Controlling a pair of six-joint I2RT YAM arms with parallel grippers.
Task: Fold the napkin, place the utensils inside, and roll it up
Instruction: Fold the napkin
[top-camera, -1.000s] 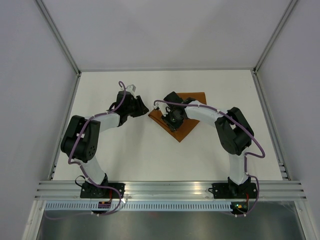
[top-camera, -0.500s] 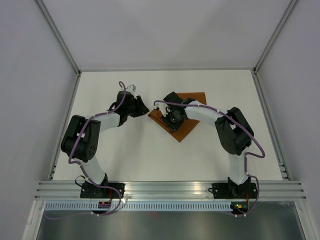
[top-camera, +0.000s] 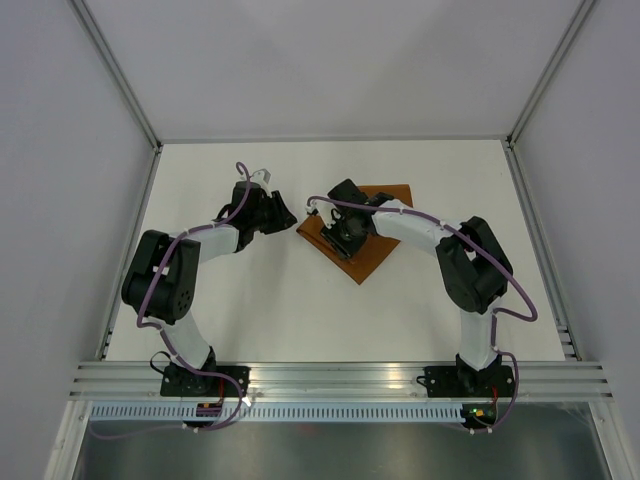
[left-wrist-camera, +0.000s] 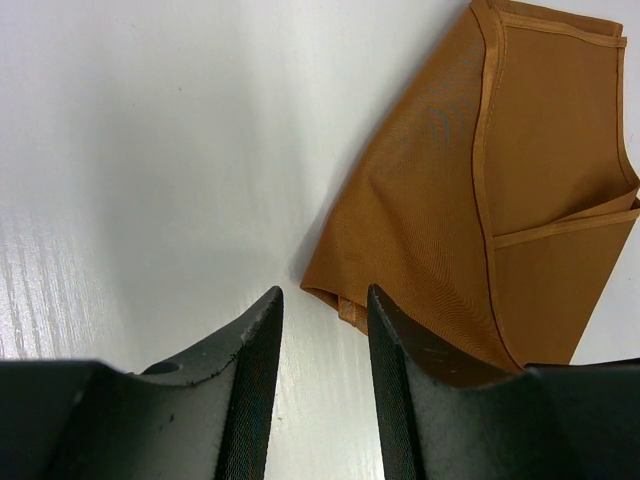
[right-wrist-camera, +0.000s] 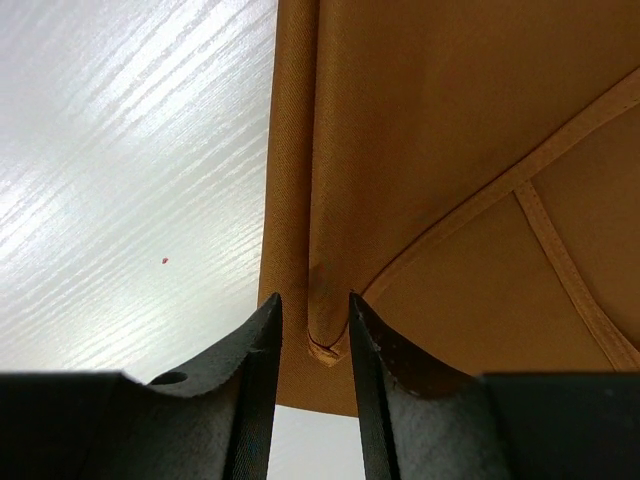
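Step in hand, by judgement: the fold, at a late stage. Located on the white table (top-camera: 260, 310), far of centre and toward the right arm's side: the napkin (top-camera: 365, 262), already doubled into a layered, angled wedge with hemmed edges crossing on top. No sign of the utensils in any view; possibly hidden, not possible to say.

Right gripper (right-wrist-camera: 314, 298): low over the napkin's left-hand folded edge, jaws slightly apart and astride a raised crease and hem corner. No firm pinch evident; appears loose rather than clamped.

Left gripper (left-wrist-camera: 322, 295): jaws apart, nothing between them but bare table, tips aimed at the nearest napkin corner and just short of it, not touching.

Next move, as judged: either squaring off the fold or going for the utensils. Calls for checking flatness of the layers, lifting the right gripper straight up without dragging the crease, then locating the utensils before any roll. Risk: snagging the hem on the way up and undoing the fold.
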